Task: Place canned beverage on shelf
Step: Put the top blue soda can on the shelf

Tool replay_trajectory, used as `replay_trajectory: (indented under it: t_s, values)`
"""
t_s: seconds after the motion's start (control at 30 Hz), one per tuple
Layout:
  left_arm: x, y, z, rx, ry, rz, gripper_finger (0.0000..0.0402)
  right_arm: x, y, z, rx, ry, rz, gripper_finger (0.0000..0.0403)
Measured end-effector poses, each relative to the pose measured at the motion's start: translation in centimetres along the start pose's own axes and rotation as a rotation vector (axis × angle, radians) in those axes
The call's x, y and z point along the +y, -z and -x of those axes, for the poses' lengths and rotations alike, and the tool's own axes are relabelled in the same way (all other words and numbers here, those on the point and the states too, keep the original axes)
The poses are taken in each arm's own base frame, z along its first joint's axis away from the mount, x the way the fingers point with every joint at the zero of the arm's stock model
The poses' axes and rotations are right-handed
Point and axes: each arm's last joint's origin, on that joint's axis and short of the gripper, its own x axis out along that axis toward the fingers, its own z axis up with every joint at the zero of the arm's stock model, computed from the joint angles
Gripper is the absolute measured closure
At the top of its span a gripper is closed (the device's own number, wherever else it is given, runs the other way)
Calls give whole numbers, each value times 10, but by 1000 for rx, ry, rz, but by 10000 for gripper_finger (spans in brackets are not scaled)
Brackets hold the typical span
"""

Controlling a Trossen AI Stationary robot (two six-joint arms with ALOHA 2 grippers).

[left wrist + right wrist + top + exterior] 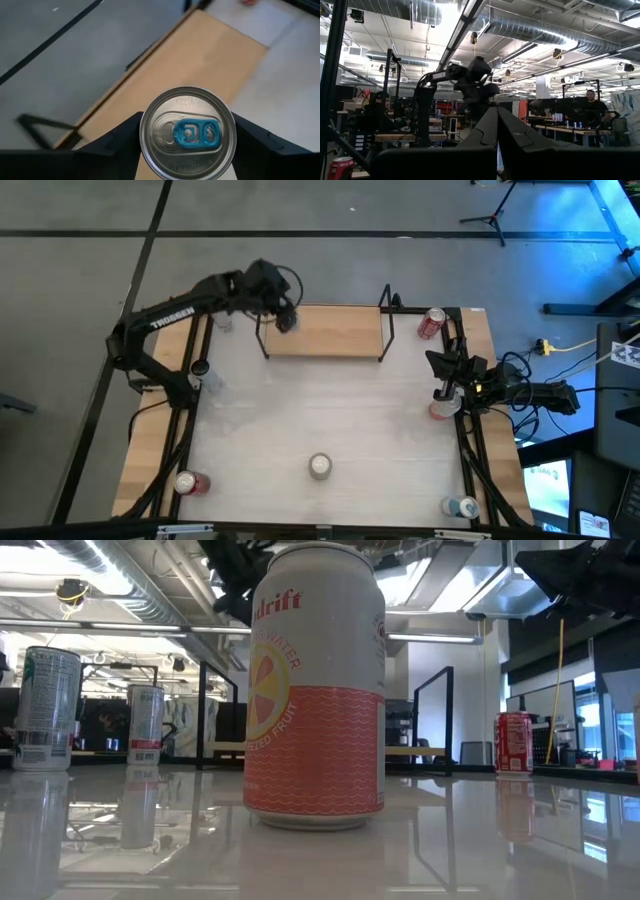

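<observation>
The shelf (325,330), a light-wood board in a black frame, stands at the table's far edge. My left gripper (285,318) is over the shelf's left end, shut on a silver can with a blue tab (187,132). The wrist view looks down on the can's top, with the board (200,55) below it. I cannot tell whether the can's base rests on the board. My right gripper (440,365) waits at the table's right side, above the table, its fingers (496,130) shut and empty. My left gripper pinches the can's side wall just below the top rim (145,135) between its two fingers (117,140), one on each opposite side. The fingers come from above, pointing down. The can stands upright in the hold, top up.
Loose cans stand about the table: an orange-and-white one at the near middle (319,466), which fills the low view (315,690), a red one near left (188,482), a blue one near right (462,507), one under the right arm (443,408), and a red one beside the shelf's right end (432,323).
</observation>
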Motion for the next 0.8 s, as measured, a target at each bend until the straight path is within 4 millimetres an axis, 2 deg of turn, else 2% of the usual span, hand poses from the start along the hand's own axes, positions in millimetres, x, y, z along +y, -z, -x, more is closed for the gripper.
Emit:
replay_trajectory:
  t_s: [0.17,0.4,0.57,0.8]
  values:
    - [32,-14,-15,8,-50,80,176,0,0,0,2,1,1,398]
    - [61,-13,-53,95,-91,141,175,0,1,0,9,10,3,398]
    - [69,-9,-76,146,-109,155,175,-1,1,0,17,42,3,398]
    - [70,-5,-96,188,-134,153,175,-1,1,0,18,42,4,398]
